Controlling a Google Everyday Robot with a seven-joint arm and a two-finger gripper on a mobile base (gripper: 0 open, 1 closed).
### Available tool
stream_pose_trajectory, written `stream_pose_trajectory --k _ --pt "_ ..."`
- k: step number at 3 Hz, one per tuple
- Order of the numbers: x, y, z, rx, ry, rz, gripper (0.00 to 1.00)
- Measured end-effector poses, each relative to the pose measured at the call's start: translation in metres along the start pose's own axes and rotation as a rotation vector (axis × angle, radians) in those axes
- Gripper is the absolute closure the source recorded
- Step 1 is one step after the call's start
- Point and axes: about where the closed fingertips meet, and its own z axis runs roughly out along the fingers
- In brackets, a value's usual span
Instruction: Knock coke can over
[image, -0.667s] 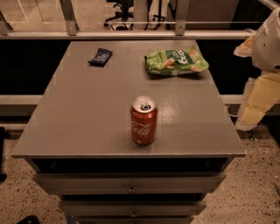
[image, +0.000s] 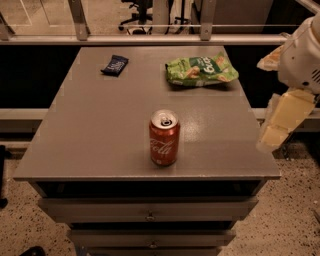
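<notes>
Camera view: the coke can (image: 164, 138) stands upright near the grey table's (image: 95, 130) front edge, long axis vertical, silver top up. The gripper (image: 282, 121) hangs beyond the table's right edge, well apart; it is spread open.

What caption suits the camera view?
Coke can upright near table front; gripper off the table's right edge; crisp bag and wrapper behind.

A flat grey rectangular tabletop (image: 95, 135) carries a crumpled green crisp bag (image: 201, 70) at its far right and a small dark blue wrapper (image: 115, 65) at its far left, well apart. Grey metal drawers (image: 150, 207) sit beneath.
</notes>
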Motion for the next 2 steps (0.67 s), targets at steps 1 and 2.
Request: stream_pose_trajectory --k 1,2 --pt "-0.026 0.013 0.033 -0.056 -0.158 0.07 0.0" --pt "-0.053 0.021 0.058 -0.099 -0.319 0.148 0.0"
